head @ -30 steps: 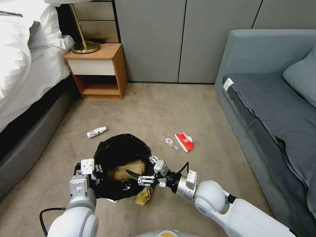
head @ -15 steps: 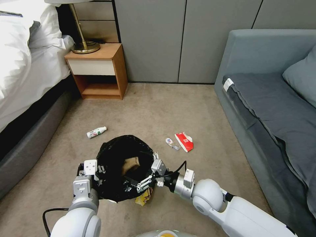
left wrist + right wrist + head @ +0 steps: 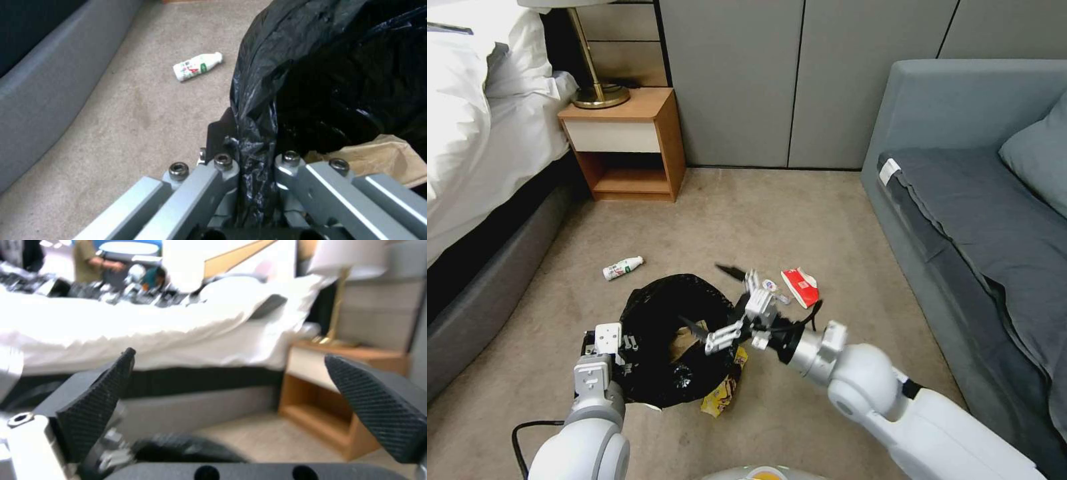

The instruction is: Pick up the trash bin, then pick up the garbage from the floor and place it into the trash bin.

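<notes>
Gripping the liner at the rim on the robot's left side, your left gripper [image 3: 602, 343] was clamped shut on the trash bin's liner, black film pinched between its jaws in the left wrist view. Further left on the carpet lay a white bottle [image 3: 622, 268], well apart from the bin and untouched. The bin itself hung close before the robot's base; whether its bottom was off the carpet could not be told. A brown paper bag [image 3: 684, 343] rested inside it. The glossy liner looked slack and slippery, and the hold was likely the film alone rather than the rim beneath the film. Just beside the bin's near wall, a yellow wrapper [image 3: 725, 390] lay on the floor, thin and crinkly, probably best pinched at a raised fold. Your right gripper [image 3: 712, 300] stood over the bin's right rim with its jaws spread wide and nothing between them. To its right, a small clear bottle [image 3: 775, 291] and a red carton [image 3: 800, 287] lay close together on the carpet, near the sofa [image 3: 960, 200]. Both looked light; the bottle seemed apt to roll, so you would do well to take it across its body. The carton looked flattened and stiff enough to grasp by an edge.
</notes>
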